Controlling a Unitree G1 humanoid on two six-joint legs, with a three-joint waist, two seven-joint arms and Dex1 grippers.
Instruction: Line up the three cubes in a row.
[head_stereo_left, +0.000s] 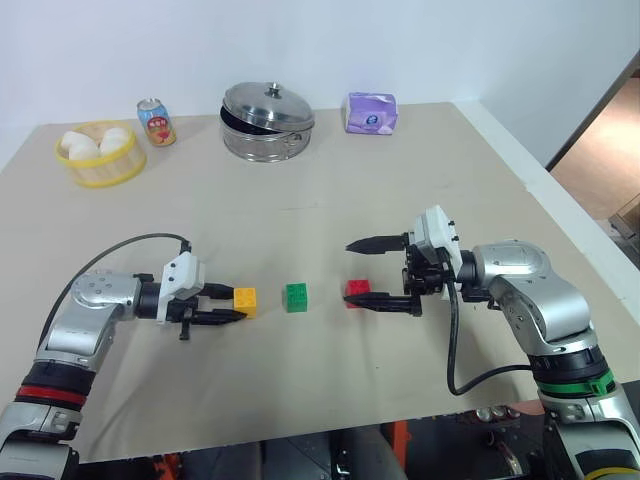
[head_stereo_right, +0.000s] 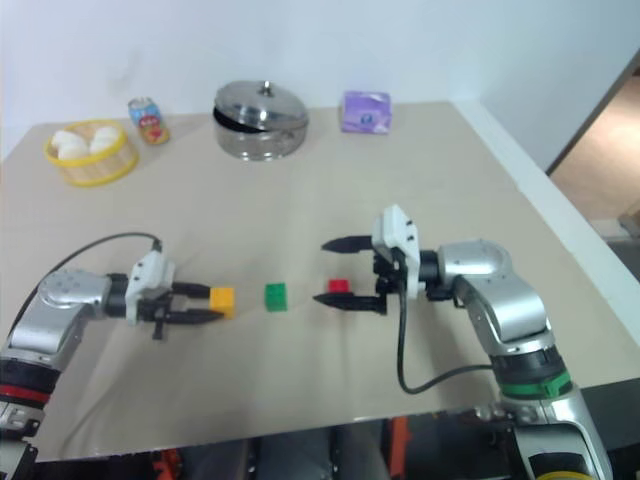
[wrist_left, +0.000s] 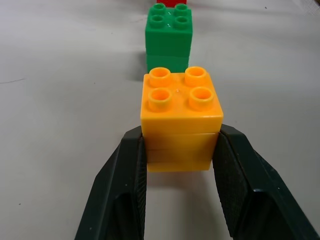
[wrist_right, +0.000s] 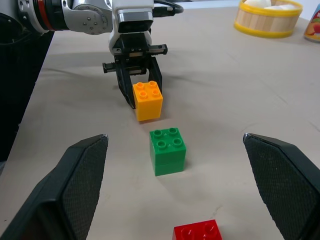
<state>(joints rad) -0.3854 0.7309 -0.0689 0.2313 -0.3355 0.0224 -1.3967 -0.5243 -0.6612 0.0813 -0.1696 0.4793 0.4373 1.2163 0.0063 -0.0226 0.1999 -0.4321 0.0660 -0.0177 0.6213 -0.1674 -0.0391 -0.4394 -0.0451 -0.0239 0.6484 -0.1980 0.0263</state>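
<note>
Three cubes sit in a line on the beige table: yellow-orange (head_stereo_left: 245, 299) on the left, green (head_stereo_left: 295, 296) in the middle, red (head_stereo_left: 356, 288) on the right. My left gripper (head_stereo_left: 234, 304) is shut on the yellow-orange cube (wrist_left: 180, 115), its black fingers (wrist_left: 125, 190) pressed against two opposite sides, and the cube rests on the table. My right gripper (head_stereo_left: 358, 272) stands wide open, pointing left, raised above the red cube (wrist_right: 197, 231), which lies on the table. The green cube (wrist_right: 167, 150) stands free between the two grippers.
Along the far side stand a yellow basket (head_stereo_left: 100, 175) of white buns, a soda can (head_stereo_left: 156, 122), a lidded steel pot (head_stereo_left: 266, 122) and a purple packet (head_stereo_left: 371, 112). The table's right edge (head_stereo_left: 540, 180) runs beside my right arm.
</note>
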